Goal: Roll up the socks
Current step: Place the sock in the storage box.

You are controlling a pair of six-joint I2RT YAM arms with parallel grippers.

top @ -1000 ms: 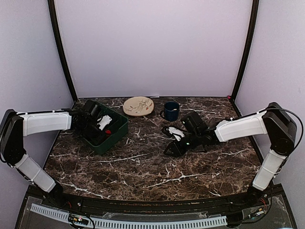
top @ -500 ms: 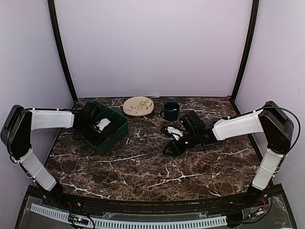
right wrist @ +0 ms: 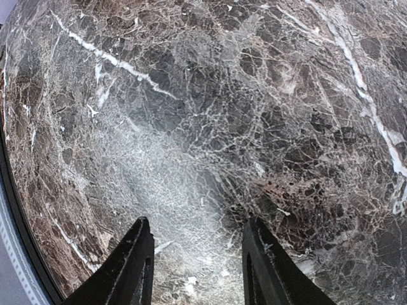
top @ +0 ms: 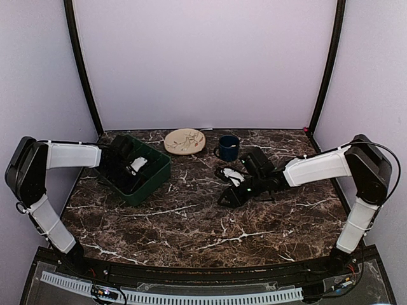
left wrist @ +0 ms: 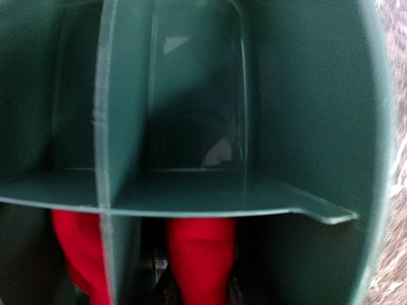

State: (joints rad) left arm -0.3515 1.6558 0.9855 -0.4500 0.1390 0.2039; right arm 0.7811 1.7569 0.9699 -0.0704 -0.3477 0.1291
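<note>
status: the socks lie inside the green bin at the table's left. the left wrist view shows red fabric low in the frame, on the near side of a cross divider and on both sides of an upright one. the left gripper is down in the bin. the right gripper hangs low over bare marble near the table's middle, its jaws well apart and empty.

step in hand, as judged: putting the socks into the bin, since the left gripper has gone down and is opening. recommendations:
- open wide enough to let go of the fabric
- lift straight up until the gripper clears both dividers, so it does not snag or drag the bin

not verifiable:
- the left fingers do not show in the wrist view, so i cannot tell whether they have hold of the fabric
- the overhead view shows no red, as the arm and bin walls cover it
- the white bands are out of sight
- whether the red is one sock or two cannot be told
- the wrist picture is blurred at its right edge
</note>
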